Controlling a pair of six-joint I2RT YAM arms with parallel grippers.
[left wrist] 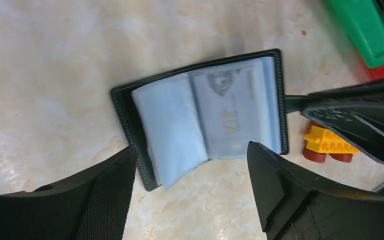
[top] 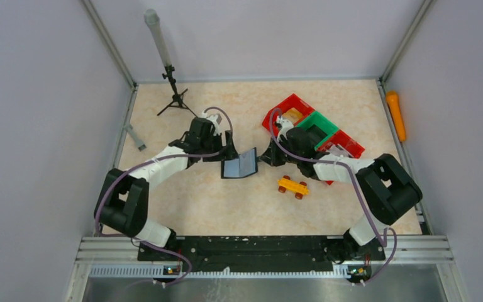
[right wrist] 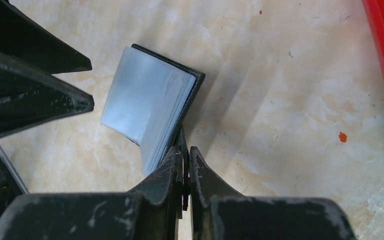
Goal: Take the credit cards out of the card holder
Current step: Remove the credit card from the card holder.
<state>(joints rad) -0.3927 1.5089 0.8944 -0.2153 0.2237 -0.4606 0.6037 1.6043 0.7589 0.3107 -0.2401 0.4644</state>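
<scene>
The black card holder (top: 239,167) lies open on the table, its clear plastic sleeves (left wrist: 172,125) fanned out. A pale card (left wrist: 230,115) shows inside the right-hand sleeve. My left gripper (top: 227,151) is open and empty, hovering just above the holder with its fingers (left wrist: 105,195) above the holder's back left corner. My right gripper (right wrist: 185,150) is shut on the holder's right cover edge or strap tab and holds that side tilted up. The holder's sleeves also show in the right wrist view (right wrist: 145,100). The silver snap is hidden.
A yellow toy brick car (top: 293,186) sits just in front of the right gripper. Red and green bins (top: 317,123) stand behind the right arm. A small tripod (top: 175,94) stands at the back left. An orange object (top: 396,116) lies against the right wall.
</scene>
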